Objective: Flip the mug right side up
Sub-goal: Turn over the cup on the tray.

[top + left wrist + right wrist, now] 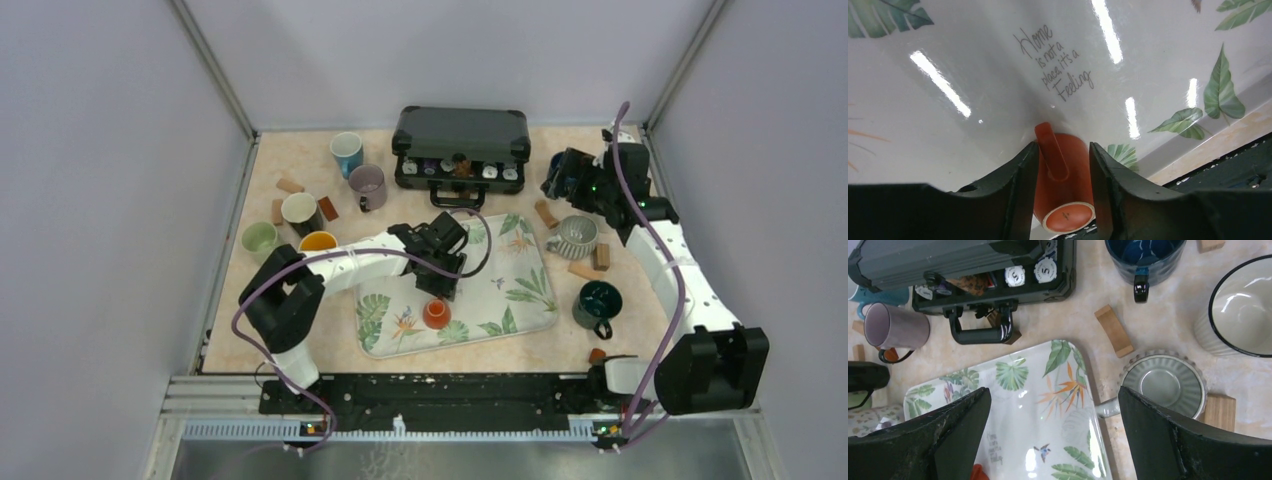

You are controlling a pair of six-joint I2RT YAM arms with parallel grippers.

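1. On the leafy tray (pixel 973 75), toward its near edge, the little orange mug (pixel 1070 170) sat upside down. Its rim was on the tray and its pale-ringed base (pixel 1068 216) pointed up at the wrist cam, so nothing was flipped yet
2. Progress-wise I'd say the reach was done and the grab was just about in place. The lift, the turn-over and the set-down were all left to do, so call it early days
3. The left pincer (pixel 1063 155) was roughly half closed and straddled the mug's handle from above, one black finger (pixel 1018 190) on each side of it. I saw a gap beside the handle, so I'd call it not yet shut on the mug. How hard it would squeeze, I couldn't tell
4. The mug's handle (pixel 1052 150) ran up the middle of the gap between the fingers, not under either one, so the fingers looked set to close on the handle
5. The right pincer (pixel 1054 440) was spread wide with nothing in it. It hung well apart from the mug over the far right of the desk (pixel 560 345), near a grey ribbed mug (pixel 1165 385), and didn't look involved
6. My guess is that glossy little cup could slip once it gets rotated, so the hold needs to be solid first
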